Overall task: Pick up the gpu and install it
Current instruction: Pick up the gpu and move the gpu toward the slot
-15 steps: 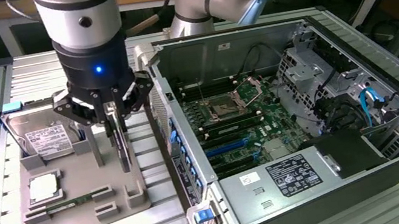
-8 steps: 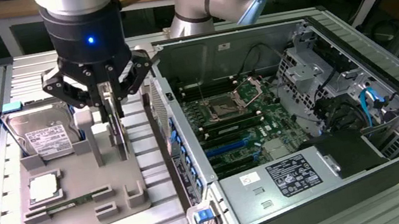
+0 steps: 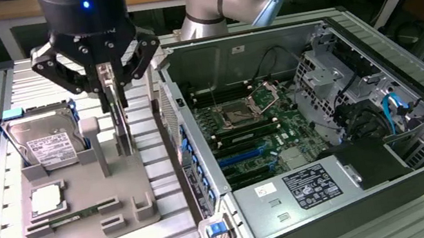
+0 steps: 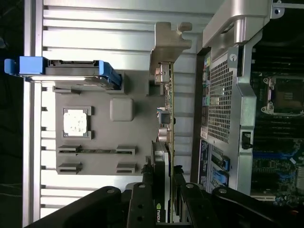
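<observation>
GPU point(image 3: 121, 125) is standing on edge with its bracket point(image 4: 168, 45) at one end. Your gripper point(image 3: 108, 88) is clamping it from above, fingers pressing on both faces. You are holding it over the gray tray point(image 3: 78, 205), along the tray's side nearest the case point(image 3: 298, 208); you cannot tell whether it is touching the tray. On the tray's side away from the case, a hard drive point(image 3: 46, 145) is standing upright and a chip point(image 3: 47, 199) is lying flat. The case is lying open just beside the tray.
</observation>
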{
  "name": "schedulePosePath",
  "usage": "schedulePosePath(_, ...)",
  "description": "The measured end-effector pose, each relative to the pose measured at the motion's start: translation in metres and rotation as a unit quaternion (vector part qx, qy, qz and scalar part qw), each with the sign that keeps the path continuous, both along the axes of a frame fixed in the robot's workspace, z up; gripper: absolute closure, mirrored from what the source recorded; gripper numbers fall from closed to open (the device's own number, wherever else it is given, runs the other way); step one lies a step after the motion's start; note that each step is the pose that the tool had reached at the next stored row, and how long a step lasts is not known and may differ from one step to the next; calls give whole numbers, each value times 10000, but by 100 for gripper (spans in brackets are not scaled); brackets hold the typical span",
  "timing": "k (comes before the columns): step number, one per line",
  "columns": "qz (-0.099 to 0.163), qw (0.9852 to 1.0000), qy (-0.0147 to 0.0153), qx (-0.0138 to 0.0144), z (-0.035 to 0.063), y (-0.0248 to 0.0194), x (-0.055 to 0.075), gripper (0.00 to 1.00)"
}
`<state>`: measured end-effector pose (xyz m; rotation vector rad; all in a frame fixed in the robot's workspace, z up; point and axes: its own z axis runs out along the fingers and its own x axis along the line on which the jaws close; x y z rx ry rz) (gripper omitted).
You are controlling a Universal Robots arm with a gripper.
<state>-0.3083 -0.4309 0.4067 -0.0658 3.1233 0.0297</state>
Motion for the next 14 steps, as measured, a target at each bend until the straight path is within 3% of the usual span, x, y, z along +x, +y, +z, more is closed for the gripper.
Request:
schedulePosePath(5, 0, 10000, 1, -16, 229, 0, 26, 73)
schedulePosePath(14, 0, 10000, 41, -15, 310, -7, 374, 73)
